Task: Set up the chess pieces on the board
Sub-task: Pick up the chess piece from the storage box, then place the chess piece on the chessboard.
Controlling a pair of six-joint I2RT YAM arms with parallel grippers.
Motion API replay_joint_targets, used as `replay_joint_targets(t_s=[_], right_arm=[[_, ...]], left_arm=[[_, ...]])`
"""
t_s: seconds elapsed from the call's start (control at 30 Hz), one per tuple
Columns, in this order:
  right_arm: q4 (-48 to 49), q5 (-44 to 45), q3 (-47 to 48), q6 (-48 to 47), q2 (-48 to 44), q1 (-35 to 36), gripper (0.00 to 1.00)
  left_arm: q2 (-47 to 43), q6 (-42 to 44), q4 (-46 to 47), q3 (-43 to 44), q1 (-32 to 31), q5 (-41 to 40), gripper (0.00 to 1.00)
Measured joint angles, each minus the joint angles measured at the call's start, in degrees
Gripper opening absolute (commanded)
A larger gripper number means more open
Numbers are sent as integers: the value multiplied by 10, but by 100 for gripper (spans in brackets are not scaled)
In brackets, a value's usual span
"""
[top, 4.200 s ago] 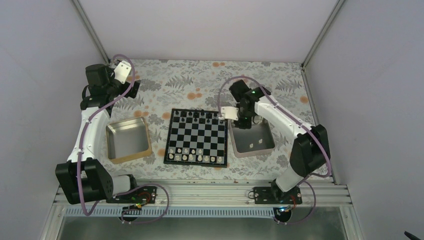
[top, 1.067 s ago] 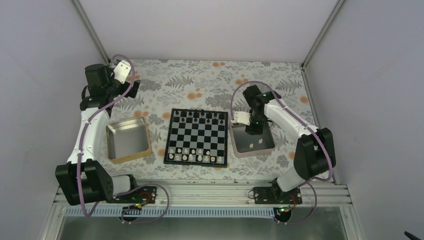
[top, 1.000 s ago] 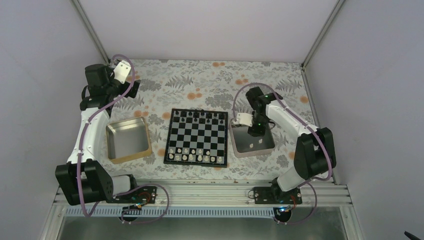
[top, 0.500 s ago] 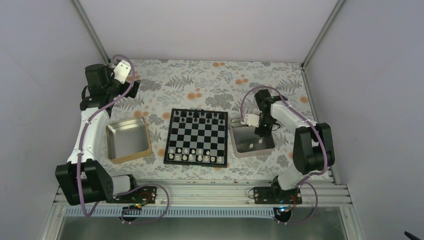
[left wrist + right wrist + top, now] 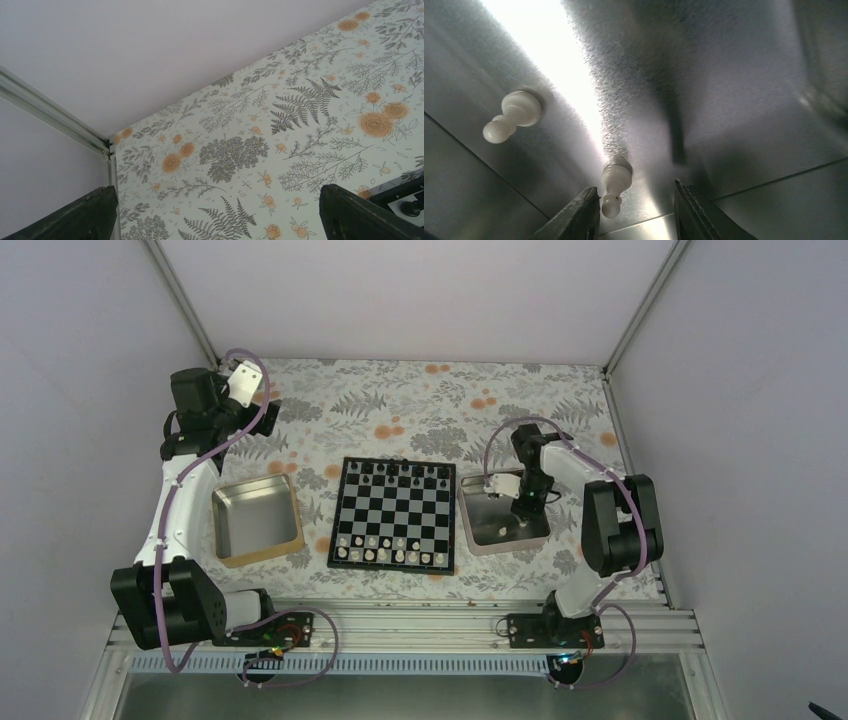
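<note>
The board point(image 5: 396, 512) lies mid-table, with white chess pieces point(image 5: 388, 549) on its two near rows and black pieces point(image 5: 400, 471) along the far row. My right gripper point(image 5: 521, 508) is down inside the right metal tray point(image 5: 468, 540). In the right wrist view it point(image 5: 636, 202) is open, with a standing white pawn point(image 5: 615, 187) just inside the left fingertip point(image 5: 585, 212). A second white pawn point(image 5: 512, 117) stands further left on the tray floor. My left gripper point(image 5: 263, 416) hangs over the far left of the table, open and empty point(image 5: 215, 220).
An empty gold-rimmed metal tray point(image 5: 222, 532) sits left of the board. The floral tablecloth point(image 5: 280, 125) runs to the enclosure's back wall and corner post. The board's corner point(image 5: 407, 192) shows at the lower right of the left wrist view.
My right gripper moved from the board's far right corner to the right and toward me, then down into the right tray. The left arm has not moved.
</note>
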Motion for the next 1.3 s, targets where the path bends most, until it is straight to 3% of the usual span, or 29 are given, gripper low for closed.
replay_joint_targets(t_s=[0.2, 0.4, 0.6, 0.87, 1.03, 1.3], right_arm=[[-2, -2, -6, 0, 15, -7, 36], [-2, -4, -7, 3, 24, -7, 26], [-6, -8, -7, 7, 24, -7, 9], [-45, -7, 33, 16, 10, 8, 7], [-83, 0, 106, 35, -22, 78, 7], [-113, -15, 205, 63, -16, 269, 7]], left_arm=[[0, 0, 0, 0, 0, 0, 100], [0, 0, 0, 0, 0, 0, 100], [2, 0, 0, 0, 0, 0, 100], [2, 0, 0, 0, 0, 2, 100], [2, 0, 0, 0, 0, 2, 100], [2, 0, 0, 0, 0, 4, 100]])
